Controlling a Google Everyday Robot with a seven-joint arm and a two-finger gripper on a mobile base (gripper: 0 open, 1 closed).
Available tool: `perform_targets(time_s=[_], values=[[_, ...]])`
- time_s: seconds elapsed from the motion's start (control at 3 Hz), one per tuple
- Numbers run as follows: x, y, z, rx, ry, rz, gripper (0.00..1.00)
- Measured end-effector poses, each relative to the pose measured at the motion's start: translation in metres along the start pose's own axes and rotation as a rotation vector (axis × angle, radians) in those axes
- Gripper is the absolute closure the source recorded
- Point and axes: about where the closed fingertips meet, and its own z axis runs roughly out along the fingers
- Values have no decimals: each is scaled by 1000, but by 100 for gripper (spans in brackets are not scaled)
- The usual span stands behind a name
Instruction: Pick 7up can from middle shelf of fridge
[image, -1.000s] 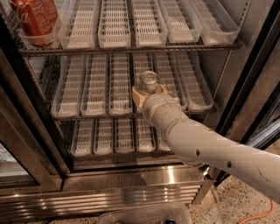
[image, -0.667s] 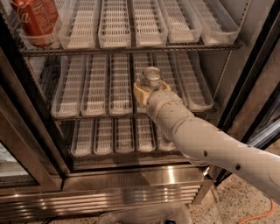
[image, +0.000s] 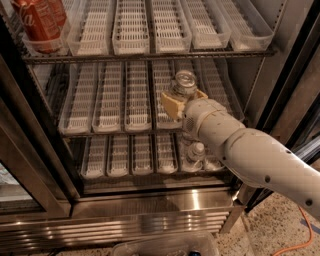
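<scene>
The 7up can (image: 185, 80), silvery with a shiny round top, stands upright between my tan fingers (image: 170, 105) over the front of the middle shelf (image: 107, 102), in a lane right of centre. My gripper (image: 184, 96) is shut on the can's body, with the white arm reaching in from the lower right. The middle shelf is a wire rack of long clear slotted trays inside the fridge (image: 150, 205), whose door stands open. The lower part of the can is hidden by my gripper.
A red cola can (image: 37, 22) stands on the top shelf at the left. Clear capped bottles (image: 197, 150) sit on the bottom shelf under my arm. Dark door frames flank the opening. A clear bin (image: 165, 245) and an orange cable (image: 295, 240) lie on the floor.
My gripper and the can in it have moved up and to the right together, away from the tray's front end.
</scene>
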Motion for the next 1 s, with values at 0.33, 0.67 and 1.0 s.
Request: perform_targets(time_s=[0.33,0.67,1.0], values=[[-8,6,-20,-42,15,2,100],[-15,15,-37,-83,34,12,100],[-15,27,-52,-127,63,32,100]])
